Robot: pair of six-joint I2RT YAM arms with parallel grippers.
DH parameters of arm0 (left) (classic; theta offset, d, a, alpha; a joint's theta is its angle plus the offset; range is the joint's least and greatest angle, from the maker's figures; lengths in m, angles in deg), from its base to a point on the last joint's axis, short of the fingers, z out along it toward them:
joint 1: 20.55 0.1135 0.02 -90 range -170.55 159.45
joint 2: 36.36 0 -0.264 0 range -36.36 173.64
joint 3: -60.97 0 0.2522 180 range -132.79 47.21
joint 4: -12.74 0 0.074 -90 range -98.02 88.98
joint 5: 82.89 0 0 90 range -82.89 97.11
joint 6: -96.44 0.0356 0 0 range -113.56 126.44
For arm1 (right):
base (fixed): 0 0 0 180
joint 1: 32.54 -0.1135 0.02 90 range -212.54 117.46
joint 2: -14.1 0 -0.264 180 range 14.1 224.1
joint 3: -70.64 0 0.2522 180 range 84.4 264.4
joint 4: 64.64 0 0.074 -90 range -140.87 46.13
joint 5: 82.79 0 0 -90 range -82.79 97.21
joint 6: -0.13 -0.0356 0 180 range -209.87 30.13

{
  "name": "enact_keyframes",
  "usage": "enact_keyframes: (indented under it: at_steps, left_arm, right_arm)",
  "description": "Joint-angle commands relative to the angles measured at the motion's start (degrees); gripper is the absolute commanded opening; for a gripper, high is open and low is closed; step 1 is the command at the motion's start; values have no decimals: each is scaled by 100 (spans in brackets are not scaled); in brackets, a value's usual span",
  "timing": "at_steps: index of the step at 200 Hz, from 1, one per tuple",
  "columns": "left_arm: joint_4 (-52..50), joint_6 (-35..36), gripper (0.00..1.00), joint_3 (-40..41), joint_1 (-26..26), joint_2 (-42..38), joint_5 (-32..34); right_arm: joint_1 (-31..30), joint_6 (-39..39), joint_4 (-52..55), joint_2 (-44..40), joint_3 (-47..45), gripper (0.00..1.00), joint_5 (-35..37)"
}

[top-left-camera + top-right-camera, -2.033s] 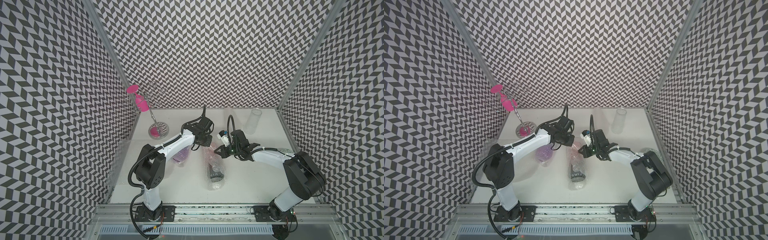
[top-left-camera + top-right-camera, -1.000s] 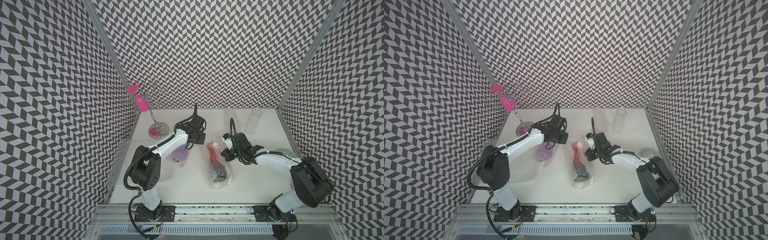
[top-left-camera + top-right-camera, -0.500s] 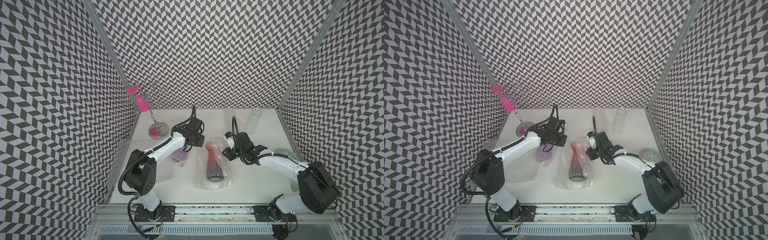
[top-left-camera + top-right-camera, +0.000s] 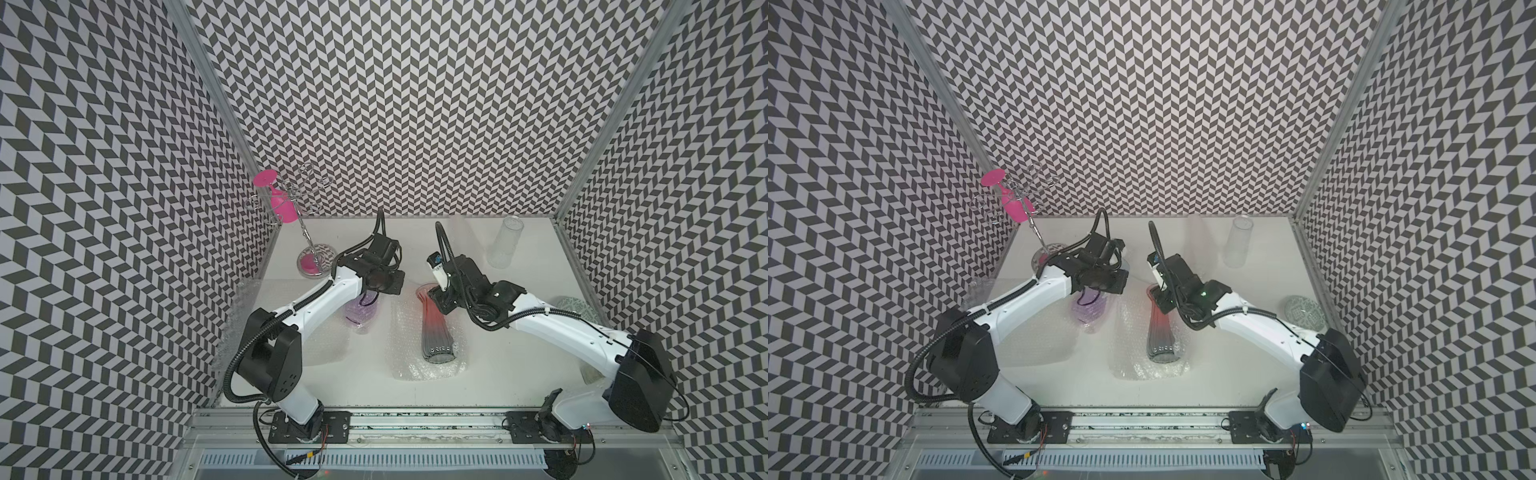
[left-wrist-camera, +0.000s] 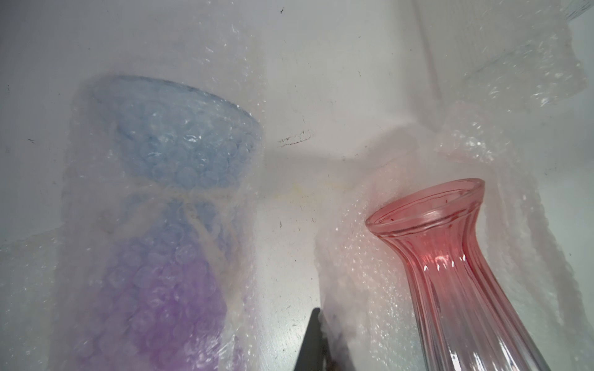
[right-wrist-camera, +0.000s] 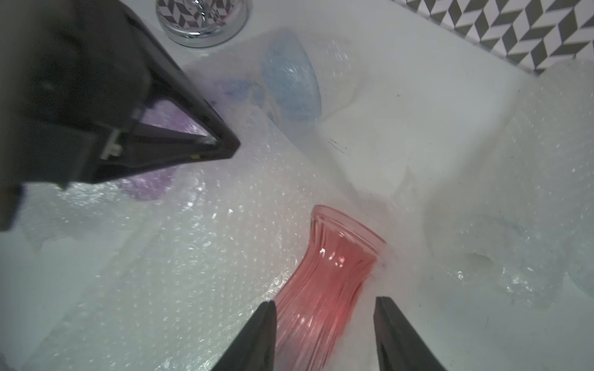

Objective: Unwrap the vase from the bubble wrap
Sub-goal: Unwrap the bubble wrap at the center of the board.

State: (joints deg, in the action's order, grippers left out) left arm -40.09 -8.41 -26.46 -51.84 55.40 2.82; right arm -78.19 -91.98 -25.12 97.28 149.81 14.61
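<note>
A: Starting at the right gripper (image 6: pixel 324 302): open or shut?

B: Open, part way. Sitting over the thin neck of the vase (image 6: pixel 334 257), one finger on each side. Not squeezing it, by the look of things.

A: And the left gripper (image 6: pixel 229 149)?

B: Shut tight. Looks pinched on an edge of the wrap (image 6: pixel 180 257), off to one side of the vase.

A: Where to find the vase?

B: Lying flat in the middle of the table (image 4: pixel 498 382), bare on top, with the opened wrap spread under it. Pink mouth pointing to the back wall, grey foot pointing to the front rail. So, long way: back to front.

A: Nearer arm?

B: Right, by far, down at the neck. Left further out, next to the purple vase (image 5: pixel 154 257), all wrapped up.

A: Next?

B: Probably shut across the neck, not along it, then lift clear while pinning the wrap down.
</note>
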Motion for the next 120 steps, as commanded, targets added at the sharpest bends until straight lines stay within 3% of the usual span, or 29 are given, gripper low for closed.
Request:
enact_keyframes:
  at_steps: [1, 41, 120]
  left_arm:
    - [-94, -35, 0, 40, 31, -305, -152]
    - [109, -110, 0, 371, 229, -442, -392]
    - [613, -131, 1, 1223, 682, -819, -785]
  right_arm:
    - [-49, -106, 77, -88, 148, 58, 183]
    - [-7, -350, -256, 58, -81, 67, -179]
    - [773, -973, 151, 962, 192, 73, -654]
